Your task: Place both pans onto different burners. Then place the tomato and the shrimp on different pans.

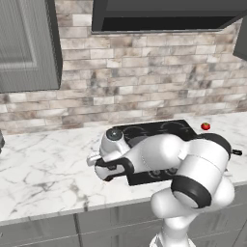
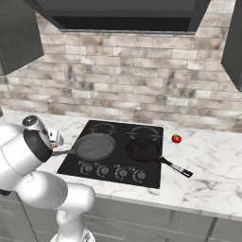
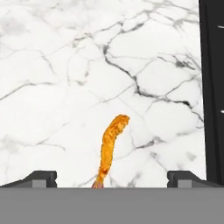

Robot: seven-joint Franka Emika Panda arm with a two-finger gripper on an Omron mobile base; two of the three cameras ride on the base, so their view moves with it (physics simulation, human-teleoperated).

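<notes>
Presently, item by item:

Gripper (image 3: pixel 111 178): jaws spread wide, nothing between them but air; poised above the marble counter (image 3: pixel 52 65) left of the cooktop (image 3: pixel 214 87).

Shrimp (image 3: pixel 110 146): lies flat on the counter, roughly midway between the two fingertips, tail end toward the lower edge of the hand view. Thin and low; likely risk is that the fingers close over it or graze the counter first, nudging it sideways instead of gripping. If the jaws close across its length instead of its narrow width, they could pinch one end and flick it away.

Skillet (image 2: pixel 95 146): on the front left burner, handle pointing toward the arm. Risk: the elbow or hand could clip that handle on the carry across.

Black pan (image 2: pixel 142 150): on the front right burner, long handle overhanging the counter.

Tomato (image 2: pixel 176 138): on the counter right of the cooktop, not yet in a pan; round, may roll if touched off-centre.
</notes>
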